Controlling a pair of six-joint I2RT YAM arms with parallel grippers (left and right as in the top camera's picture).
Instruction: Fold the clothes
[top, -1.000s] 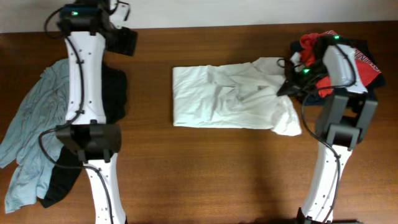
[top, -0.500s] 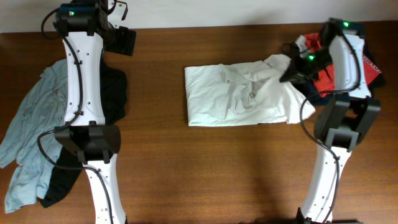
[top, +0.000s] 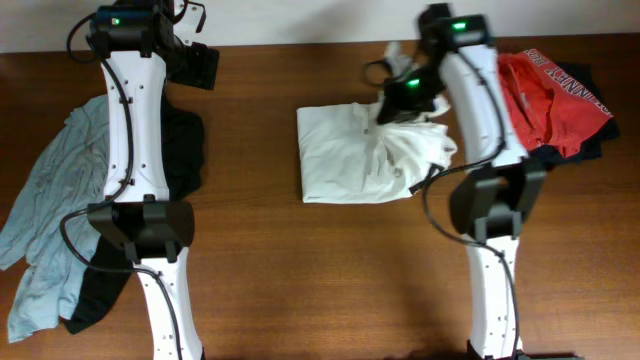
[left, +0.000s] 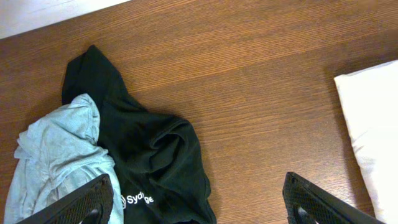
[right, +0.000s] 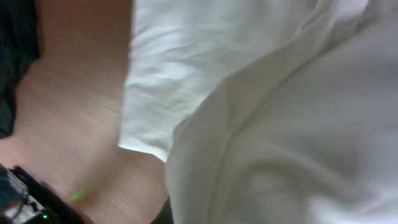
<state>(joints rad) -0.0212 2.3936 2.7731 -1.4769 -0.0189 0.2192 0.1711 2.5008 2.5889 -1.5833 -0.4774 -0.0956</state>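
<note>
Overhead, the right tool (top: 393, 100), clenched on the white T-shirt (top: 340, 165) lying mid-desk (top: 300, 270), had swung its right edge leftward over itself, starting a fold. The left tool (top: 203, 67) hung released near the grey-blue shirt (top: 50, 200) and black shirt (top: 185, 150).

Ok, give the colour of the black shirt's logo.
White logo; the left wrist view shows it best.

- Overhead was evenly, softly lit and mostly sharp, the moving right tool blurred, shadows faint on the desk (top: 260, 280).
- Left wrist view was crisp.
- Right wrist view was blurred, white cloth (right: 280, 124) smeared across it.
</note>
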